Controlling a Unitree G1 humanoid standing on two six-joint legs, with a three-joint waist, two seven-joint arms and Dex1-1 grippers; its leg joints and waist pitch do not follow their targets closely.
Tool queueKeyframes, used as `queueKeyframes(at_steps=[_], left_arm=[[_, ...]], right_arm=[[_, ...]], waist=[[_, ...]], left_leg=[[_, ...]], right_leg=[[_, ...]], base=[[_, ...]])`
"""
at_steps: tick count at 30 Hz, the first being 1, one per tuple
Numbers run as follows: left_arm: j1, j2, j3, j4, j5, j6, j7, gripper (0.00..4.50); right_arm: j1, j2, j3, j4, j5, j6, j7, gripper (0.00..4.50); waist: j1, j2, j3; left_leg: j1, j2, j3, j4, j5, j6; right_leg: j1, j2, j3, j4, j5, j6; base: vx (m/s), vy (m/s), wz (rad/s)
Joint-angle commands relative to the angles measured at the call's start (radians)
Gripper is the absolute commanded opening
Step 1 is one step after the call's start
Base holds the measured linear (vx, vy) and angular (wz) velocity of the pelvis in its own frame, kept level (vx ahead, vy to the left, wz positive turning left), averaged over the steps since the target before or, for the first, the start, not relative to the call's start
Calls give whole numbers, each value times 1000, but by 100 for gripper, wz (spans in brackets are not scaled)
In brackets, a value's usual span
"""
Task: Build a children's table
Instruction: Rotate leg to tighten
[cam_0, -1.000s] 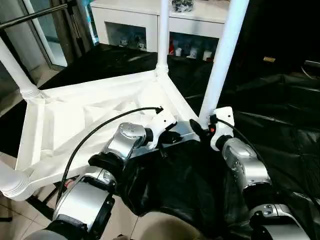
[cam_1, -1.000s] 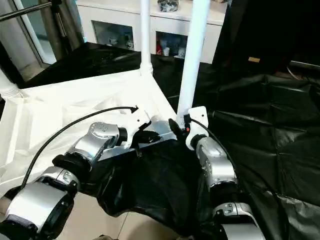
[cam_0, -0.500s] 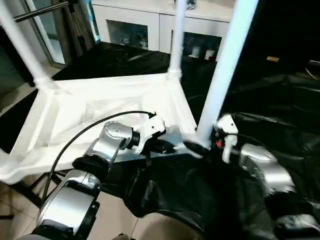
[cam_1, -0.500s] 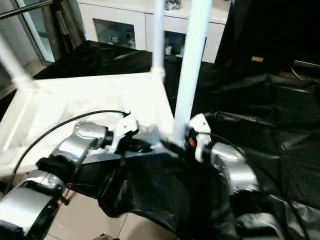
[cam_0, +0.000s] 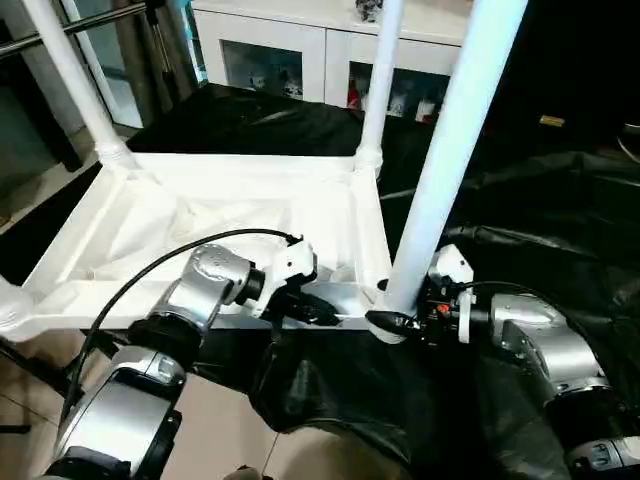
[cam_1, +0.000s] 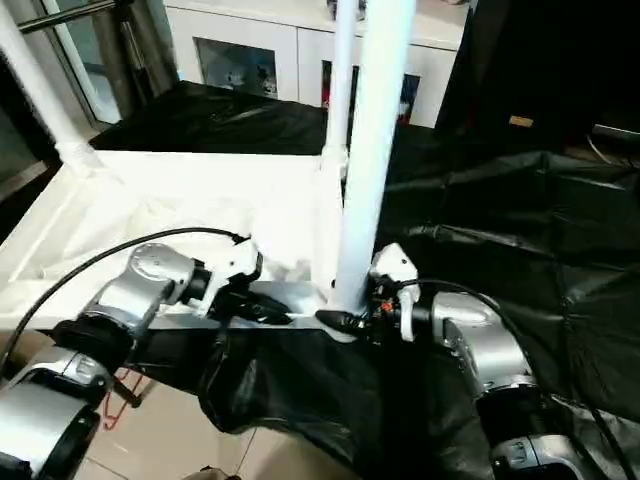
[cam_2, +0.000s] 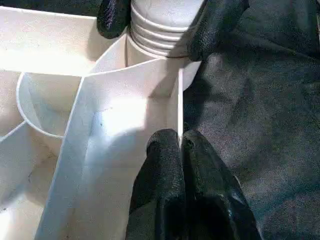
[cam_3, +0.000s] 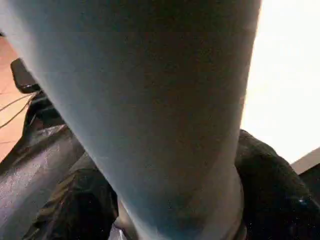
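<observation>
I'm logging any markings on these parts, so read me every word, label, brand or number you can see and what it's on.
No readable text anywhere.
Tabletop and legs: plain white, no markings.
Small tan tag on the dark backdrop: too small to read.
Items behind the cabinet glass: too blurred to read.
Right gripper has a red spot beside it, no lettering.

Black sheet (cam_0: 560, 230) draped over the work surface, upturned white tabletop (cam_0: 215, 225) resting on it
</observation>
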Motion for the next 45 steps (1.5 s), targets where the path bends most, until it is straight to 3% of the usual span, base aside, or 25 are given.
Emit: queueKeyframes(at_steps=[1,5,9,14,17,18,19,23,26,32,35,43,45], left_arm=[[-18,-43,-7,-46,-34,-4,6,0],[-37,-75,10,-25,-21,-2,100,0],[-85,-132,41,43,-1,-8,284,0],[-123,-185,59,89,11,0,429,0],[-149,-234,70,123,17,0,509,0],[-149,-236,70,123,16,-2,507,0],[-150,-238,70,124,16,-5,501,0],[-135,-219,58,112,14,-29,444,0],[-123,-205,51,103,4,-45,397,0],[-79,-145,29,55,-24,-61,221,0],[-58,-107,13,27,-31,-55,126,0],[-31,-50,0,-5,-28,-39,21,0],[-27,-45,0,-13,-30,-35,10,0]], right_arm=[[8,44,59,-5,-3,14,2,281],[-18,114,10,68,-31,-35,-180,274],[-66,198,-66,193,-59,-81,-431,271],[-77,268,-91,222,-61,-69,-563,270],[-99,336,-58,282,-121,-115,-654,270],[-100,340,-56,284,-119,-120,-649,270],[-102,343,-58,286,-112,-123,-642,326],[-101,321,-70,255,-72,-100,-570,360],[-94,290,-52,239,-80,-108,-519,390],[-45,172,-7,130,-35,-87,-259,390],[-12,96,24,55,-8,-54,-118,390],[15,-9,64,9,-13,-33,41,390],[16,-19,67,1,-8,-17,62,360]], waist=[[-1,-6,-64],[-5,-6,-62],[-31,-5,-58],[-33,-5,-62],[-34,-4,-64],[-33,-5,-64],[-32,-3,-64],[-33,-4,-63],[-32,-6,-64],[-23,-4,-67],[-15,-3,-69],[-8,-6,-61],[-5,-7,-61]], left_leg=[[14,52,-23,-71,-210,59],[16,52,-24,-73,-235,43],[21,45,-30,-75,-281,6],[16,43,-28,-74,-247,32],[15,41,-25,-71,-220,35],[16,40,-26,-71,-223,37],[15,41,-26,-71,-223,40],[14,42,-26,-73,-239,55],[13,42,-25,-71,-232,61],[7,48,-23,-67,-178,97],[11,52,-20,-65,-170,109],[15,52,-21,-70,-239,70],[15,52,-22,-70,-232,68]], right_leg=[[45,-78,48,-76,-266,-228],[41,-81,48,-81,-310,-220],[36,-79,46,-93,-410,-192],[42,-78,49,-89,-336,-198],[40,-77,48,-87,-304,-205],[42,-77,48,-87,-306,-205],[43,-77,48,-87,-305,-205],[45,-77,48,-87,-300,-209],[47,-78,49,-87,-298,-208],[55,-75,47,-71,-172,-245],[54,-75,47,-65,-137,-266],[47,-78,48,-82,-299,-231],[47,-77,48,-82,-306,-223]], base=[[0,0,0],[0,0,0],[0,0,0],[0,0,0],[0,0,0],[0,0,0],[0,0,0],[0,0,0],[0,0,0],[0,0,0],[0,0,0],[0,0,0],[0,0,0]])
